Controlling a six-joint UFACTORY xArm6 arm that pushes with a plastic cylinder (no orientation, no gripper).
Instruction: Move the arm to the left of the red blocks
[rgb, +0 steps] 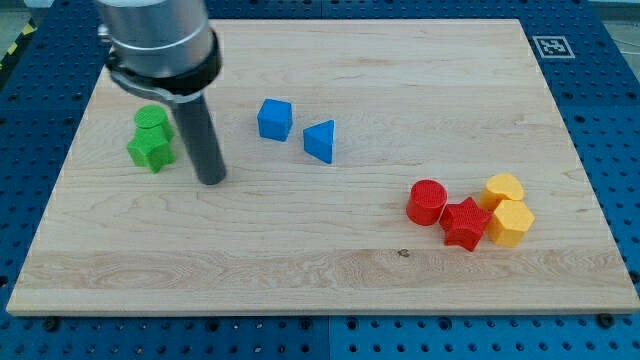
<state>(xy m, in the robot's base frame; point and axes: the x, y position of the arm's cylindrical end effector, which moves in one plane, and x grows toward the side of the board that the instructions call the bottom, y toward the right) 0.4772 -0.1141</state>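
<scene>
A red cylinder (427, 201) and a red star-shaped block (465, 223) sit together at the view's lower right on the wooden board (320, 280). My tip (211, 180) rests on the board far to the left of them, just right of two green blocks. The rod rises from the tip toward the view's top left.
A green cylinder (152, 120) and a green star-shaped block (150, 151) lie left of my tip. A blue cube (274, 119) and a blue triangular block (320, 141) lie right of it. Two yellow blocks (508, 208) touch the red star's right side.
</scene>
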